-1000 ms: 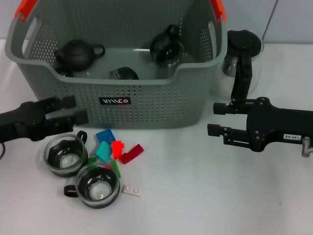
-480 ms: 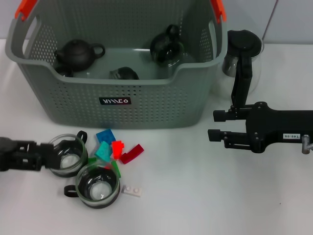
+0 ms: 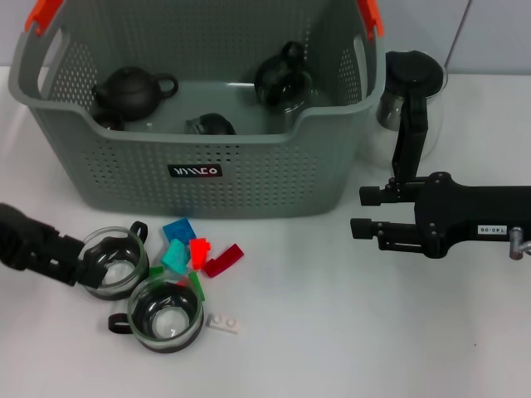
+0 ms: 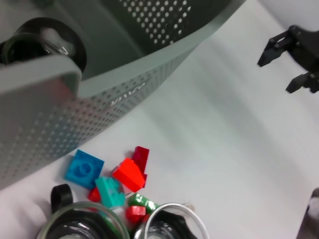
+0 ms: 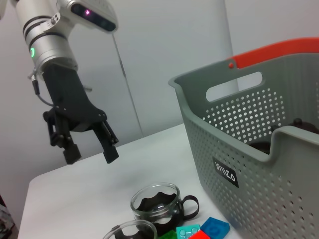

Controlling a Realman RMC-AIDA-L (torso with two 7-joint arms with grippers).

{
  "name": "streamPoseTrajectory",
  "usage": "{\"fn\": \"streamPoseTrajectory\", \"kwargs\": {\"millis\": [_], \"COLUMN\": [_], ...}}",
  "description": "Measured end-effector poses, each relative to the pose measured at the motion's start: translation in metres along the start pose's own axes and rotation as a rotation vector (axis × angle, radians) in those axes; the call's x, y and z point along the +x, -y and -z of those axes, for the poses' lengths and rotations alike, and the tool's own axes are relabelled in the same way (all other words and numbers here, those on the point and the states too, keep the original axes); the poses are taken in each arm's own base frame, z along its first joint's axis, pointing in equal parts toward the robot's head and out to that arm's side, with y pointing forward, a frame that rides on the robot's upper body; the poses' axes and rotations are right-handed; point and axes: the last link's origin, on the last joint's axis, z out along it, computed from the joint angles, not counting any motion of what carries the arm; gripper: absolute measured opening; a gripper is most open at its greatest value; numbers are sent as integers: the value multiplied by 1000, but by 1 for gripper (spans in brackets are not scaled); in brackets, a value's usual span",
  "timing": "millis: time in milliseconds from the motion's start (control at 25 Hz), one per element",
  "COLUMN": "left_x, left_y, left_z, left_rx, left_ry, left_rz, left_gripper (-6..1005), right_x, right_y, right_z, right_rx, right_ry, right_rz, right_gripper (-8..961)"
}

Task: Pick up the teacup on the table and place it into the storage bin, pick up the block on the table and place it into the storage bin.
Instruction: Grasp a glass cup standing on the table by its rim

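Note:
Two glass teacups with black bases stand in front of the storage bin (image 3: 249,178): one teacup (image 3: 112,264) on the left, a second teacup (image 3: 166,315) nearer the table's front. Several coloured blocks (image 3: 192,255) lie heaped beside them, and a white block (image 3: 226,322) lies apart. My left gripper (image 3: 79,259) hovers well above the table, short of the left teacup. In the right wrist view the left gripper (image 5: 88,148) is open with nothing in it, behind that teacup (image 5: 155,205). My right gripper (image 3: 363,211) hovers open to the right of the bin.
Inside the bin sit a black teapot (image 3: 129,89), a glass pot (image 3: 282,79) and a small dark piece (image 3: 211,124). A glass jug with a black lid (image 3: 411,83) stands behind my right arm. The left wrist view shows the bin's wall (image 4: 124,94) above the blocks (image 4: 128,174).
My left gripper moved away from the bin's front wall and slightly down and now hovers short of the left teacup. The right arm has barely moved.

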Motion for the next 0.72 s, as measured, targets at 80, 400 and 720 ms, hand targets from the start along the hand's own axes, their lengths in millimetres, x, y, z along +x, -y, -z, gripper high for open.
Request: {"fn": "streamPoseTrajectory", "kwargs": {"millis": [80, 400, 720], "left_x": [8, 22, 17], "left_y": [0, 1, 12], "left_z": [-1, -2, -10], "left_rx": [12, 27, 42], "left_ry": [15, -9, -55], "left_rz": [-21, -61, -40], "left_gripper": [875, 782, 780], "right_x": [1, 1, 0], "right_y": [0, 1, -1], "right_z": [0, -1, -2], "right_rx": [3, 8, 3], "right_ry": [1, 7, 17], "right_rz": [-3, -9, -11], "right_gripper": [583, 583, 583]}}
